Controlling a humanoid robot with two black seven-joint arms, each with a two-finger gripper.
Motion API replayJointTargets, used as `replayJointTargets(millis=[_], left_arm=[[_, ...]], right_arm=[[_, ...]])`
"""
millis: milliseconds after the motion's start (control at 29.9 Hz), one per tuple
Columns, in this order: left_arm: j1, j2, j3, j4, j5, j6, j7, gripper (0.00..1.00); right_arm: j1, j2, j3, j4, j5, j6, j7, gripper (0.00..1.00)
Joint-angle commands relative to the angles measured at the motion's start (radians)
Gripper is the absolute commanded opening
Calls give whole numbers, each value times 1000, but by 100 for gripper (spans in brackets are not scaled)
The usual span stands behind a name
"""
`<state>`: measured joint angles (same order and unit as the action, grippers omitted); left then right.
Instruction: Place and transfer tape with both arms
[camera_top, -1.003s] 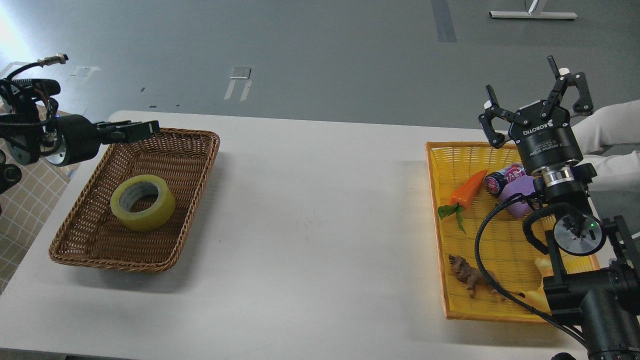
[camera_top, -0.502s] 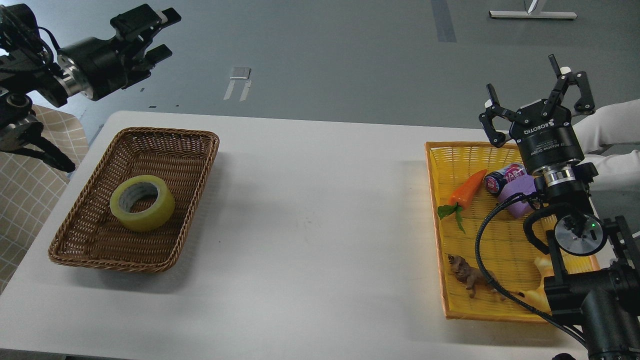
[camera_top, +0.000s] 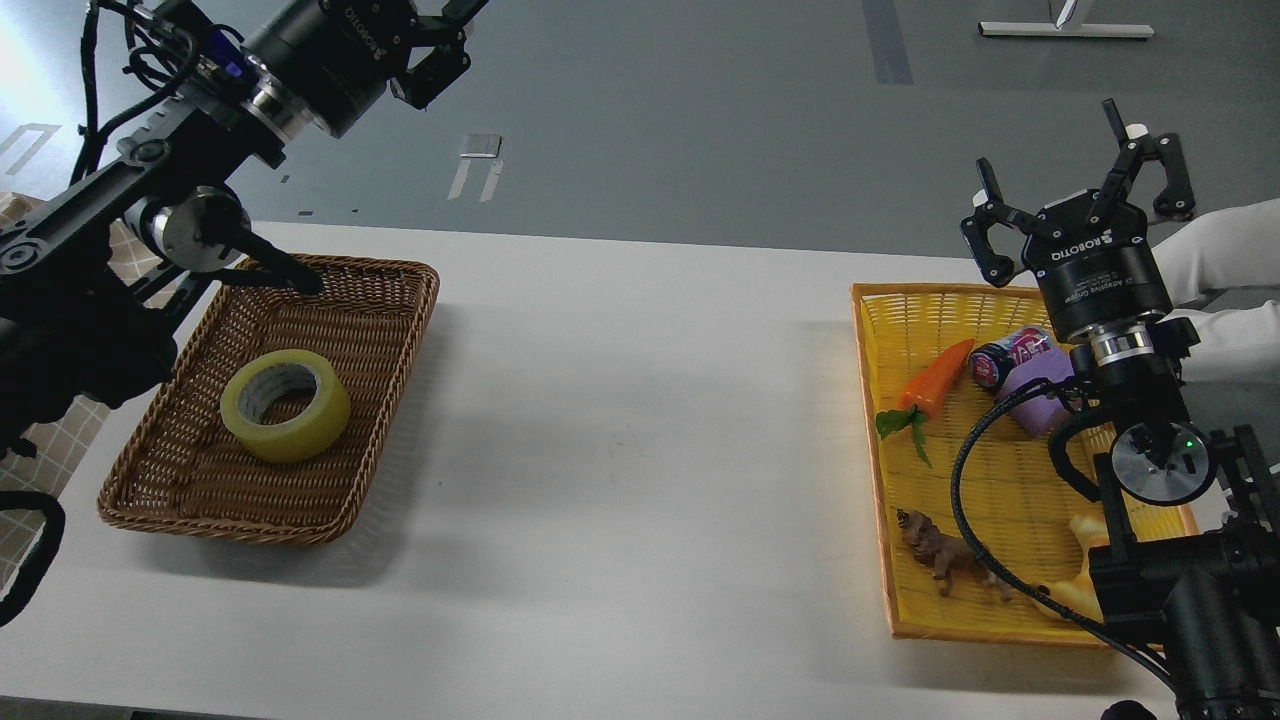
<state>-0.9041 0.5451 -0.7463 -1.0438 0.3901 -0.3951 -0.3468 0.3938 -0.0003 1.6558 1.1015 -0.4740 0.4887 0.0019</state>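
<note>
The tape (camera_top: 286, 404), a yellow roll with a grey-white core, lies flat in the brown wicker basket (camera_top: 420, 290) on the left of the white table. My left gripper (camera_top: 450, 40) is high above the basket's far end, at the top edge of the view, with its fingers apart and empty; the fingertips are partly cut off. My right gripper (camera_top: 1085, 170) points upward above the far end of the yellow basket (camera_top: 870, 400), open and empty. Neither gripper touches the tape.
The yellow basket holds a toy carrot (camera_top: 935, 375), a can (camera_top: 1005, 358), a purple object (camera_top: 1040, 390), a brown animal figure (camera_top: 940, 560) and a yellow toy (camera_top: 1075, 590). A white-sleeved arm (camera_top: 1220, 250) is at the right edge.
My left arm has swung up and to the right, from the basket's far left rim to high above its far end. The right gripper rose slightly. The tape has not moved.
</note>
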Motion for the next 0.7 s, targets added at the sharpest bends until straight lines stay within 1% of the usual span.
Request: replayJointTargets(millis=[0,100,201,267,334,468,535,669], left_arm=[[39,-74,-71,-1,-19,-10,0,98],[76,-126,-140,-1,-19,-17,2,98],[123,-163,-188,-1,-19,-54,5,98],[135,-166,-196,-1,-19,-71,5,98],[160,-166,-199,-2,-19,-94,5,98],[197,-160,-220,-18,-19,-94,5,98],[229,-157,-251,-45,-19,-94,6,98],[240,-157,-269,-74,-19,-94,9,98]], right_arm=[[13,-12,-1,-5,0,0,-5,99],[31,-21,-5,-11,-2,0,-8,99],[56,-33,-8,-15,-5,0,-10,99],[69,-47,-10,-25,-6,0,-10,99],[108,-81,-11,-64,-6,0,-10,99],[161,-98,-44,-118,-5,0,-8,99],[186,-112,-70,-138,-5,0,-8,99],[195,-109,-110,-141,-6,0,-8,99]])
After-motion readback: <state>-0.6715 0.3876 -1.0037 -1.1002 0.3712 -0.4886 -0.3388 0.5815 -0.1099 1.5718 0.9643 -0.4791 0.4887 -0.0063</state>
